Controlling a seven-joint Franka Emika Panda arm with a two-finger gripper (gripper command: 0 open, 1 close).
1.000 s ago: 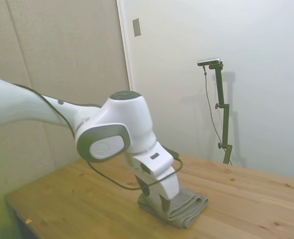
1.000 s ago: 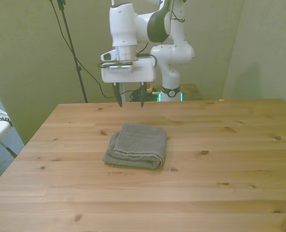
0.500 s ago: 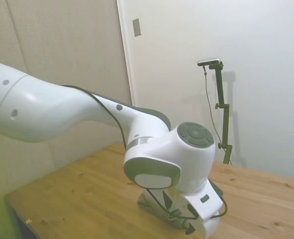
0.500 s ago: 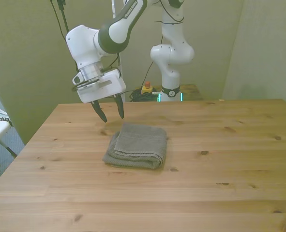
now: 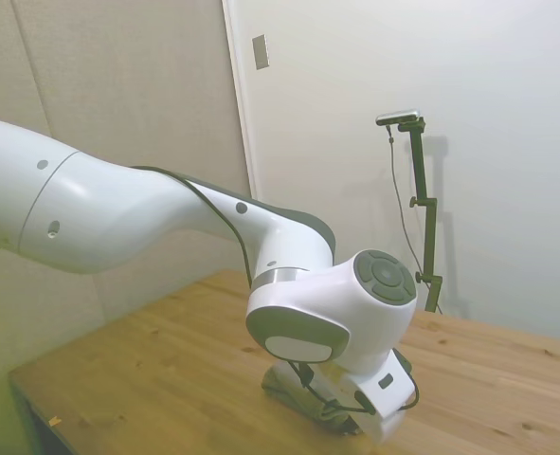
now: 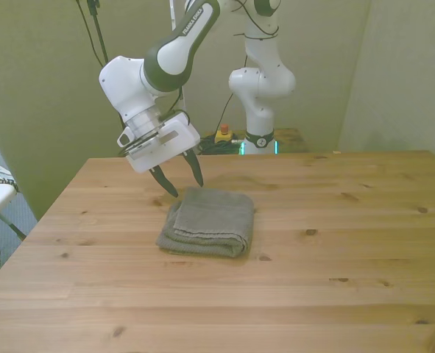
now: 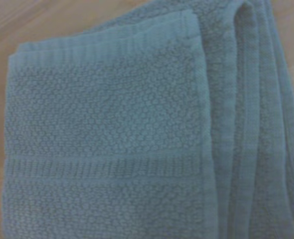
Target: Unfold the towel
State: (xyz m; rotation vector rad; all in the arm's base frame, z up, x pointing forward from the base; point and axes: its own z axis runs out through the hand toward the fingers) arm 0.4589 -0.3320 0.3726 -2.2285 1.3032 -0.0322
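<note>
Your end effector [image 6: 181, 176] hangs tilted with its fingers spread and empty, tips just above the far corner of the folded towel [image 6: 210, 220] on the front view's left. The towel lies mid-bench [image 6: 349, 279], layered edges stacked, with bare wood on every side.

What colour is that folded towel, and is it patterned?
Plain grey-green towel with a nubbly weave and ribbed bands near its edge; the wrist view shows it best.

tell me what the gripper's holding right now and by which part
Nothing. The gripper is open, its fingers spread just above the far edge of the folded towel, not closed on it.
</note>
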